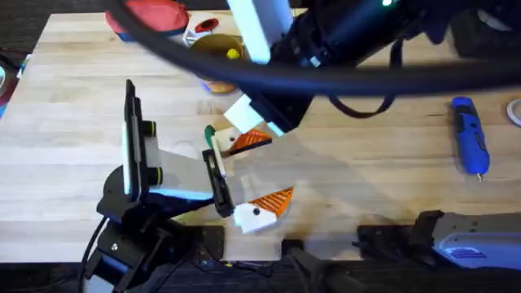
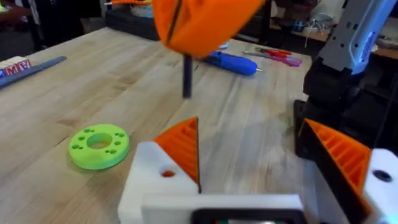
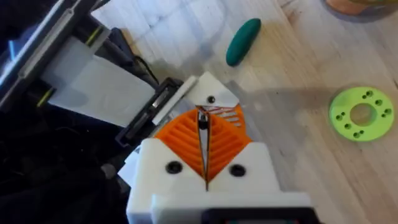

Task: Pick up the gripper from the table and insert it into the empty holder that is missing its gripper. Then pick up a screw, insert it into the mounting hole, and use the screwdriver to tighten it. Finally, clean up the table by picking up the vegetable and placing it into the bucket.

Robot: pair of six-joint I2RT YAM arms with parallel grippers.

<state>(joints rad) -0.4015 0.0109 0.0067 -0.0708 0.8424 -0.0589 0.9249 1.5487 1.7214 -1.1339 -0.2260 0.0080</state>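
Observation:
My right gripper [image 3: 204, 134] reaches across the table, its orange pads shut on a thin dark screw [image 3: 203, 121]. The screw [image 2: 186, 78] hangs point down just above one finger of my left gripper [image 1: 260, 172], which stands open. That finger is the white holder [image 3: 208, 93], with the orange gripper [image 1: 251, 142] seated in it. Its mounting hole [image 3: 211, 99] lies just beyond the screw tip. The dark green vegetable [image 3: 242, 40] lies on the table near the bucket [image 1: 220, 49]. Far right lies the blue screwdriver [image 1: 470, 134].
A light green disc with holes [image 2: 98, 146] lies on the wood beside the left gripper. A slim red-handled screwdriver [image 2: 273, 56] rests beyond the blue one. A red object [image 1: 155, 16] sits at the back left.

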